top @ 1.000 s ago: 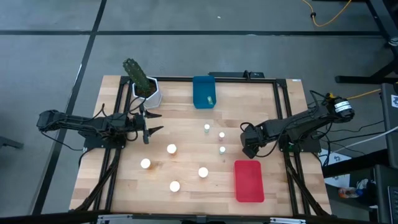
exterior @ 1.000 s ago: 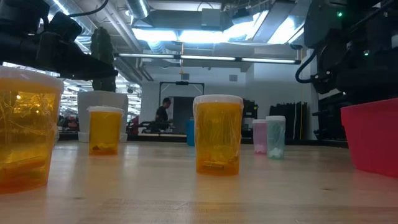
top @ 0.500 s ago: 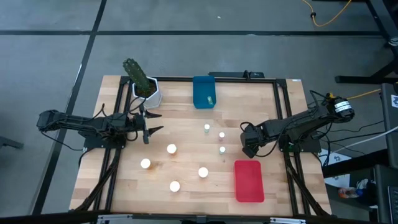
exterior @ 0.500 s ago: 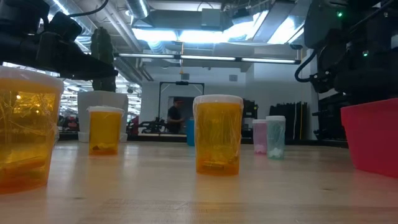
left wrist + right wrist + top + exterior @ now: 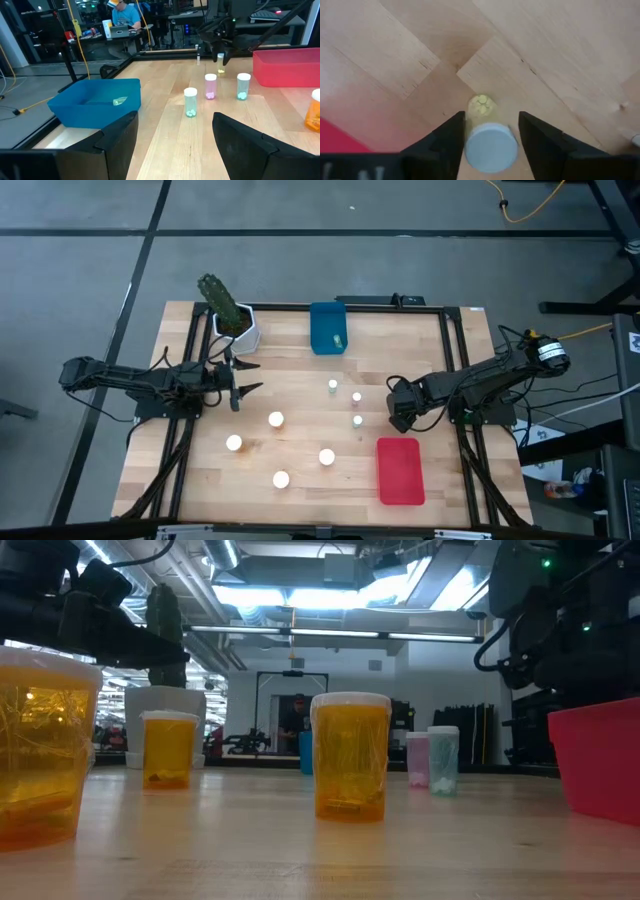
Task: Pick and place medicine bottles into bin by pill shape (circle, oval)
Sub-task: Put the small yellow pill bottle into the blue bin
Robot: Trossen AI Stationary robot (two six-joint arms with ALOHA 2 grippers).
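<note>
My right gripper (image 5: 400,406) is at the table's right, just beyond the red bin (image 5: 400,471), and is closing on a small pale bottle (image 5: 490,142) with a white cap and yellowish pills. It also shows in the left wrist view (image 5: 220,64). My left gripper (image 5: 241,386) is open and empty at the table's left, near the cactus pot (image 5: 236,330). Three small pale bottles (image 5: 356,398) stand on their bases mid-table. Several orange bottles (image 5: 276,419) stand nearer the front. One small bottle (image 5: 340,338) lies in the blue bin (image 5: 322,320). My right gripper is closing on the small bottle at its cap end (image 5: 470,142) with its two fingers, one on each side. The fingers come from above, pointing down. The bottle is upright between them, its base (image 5: 481,103) toward the table; whether the base touches the wood I cannot tell.
The blue bin stands at the table's far middle, the red bin at the front right. The cactus pot stands at the far left. Dark frame rails (image 5: 455,360) run along the table's sides. Bare wood lies between the small bottles and the right rail.
</note>
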